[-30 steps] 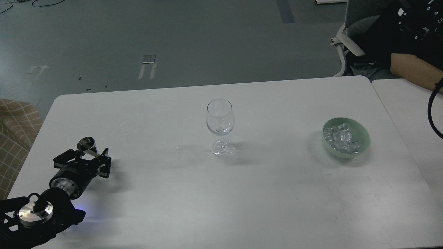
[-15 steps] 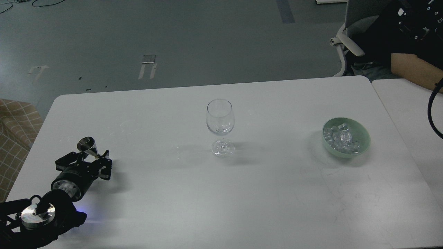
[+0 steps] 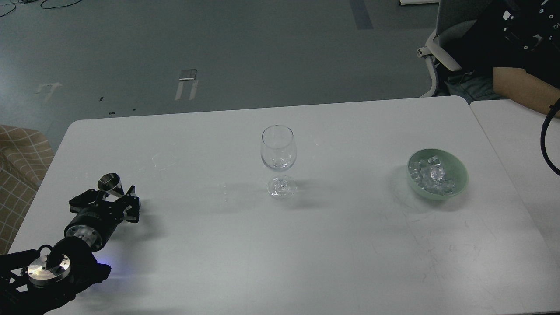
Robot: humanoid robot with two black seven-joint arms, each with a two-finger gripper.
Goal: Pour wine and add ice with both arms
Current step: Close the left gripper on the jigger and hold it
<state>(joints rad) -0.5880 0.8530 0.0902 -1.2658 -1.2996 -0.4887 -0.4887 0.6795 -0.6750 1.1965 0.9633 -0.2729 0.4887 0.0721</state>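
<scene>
Where the white table fills most of the frame, nothing but a few small things on it. At the centre, a clear stemmed wine glass, upright on its foot, with only a faint trace of colourless wine low in the bowl, hardly to be made out. Right of centre, well apart from the glass, a pale green bowl holding the ice: many small glassy cubes heaped together, bright at the edges, filling the bowl's hollow.

In the lower left corner, the left arm, black with a round silver joint cap and a silver ring, entering from the frame's bottom edge and reaching up and to the right. At its far end, the left gripper, dark and seen partly from behind, with a small silver cone-shaped measuring cup rising between its fingers, mouth upward and tilted a little toward the upper left. Fingers close in on either side of the cup's lower part, so apparently clamped on it. Low over the table, near its left edge, a shadow beside it.

Right gripper out of sight. At the upper right, a person's bare forearm on a neighbouring table, and a black cable hanging at the right edge.
</scene>
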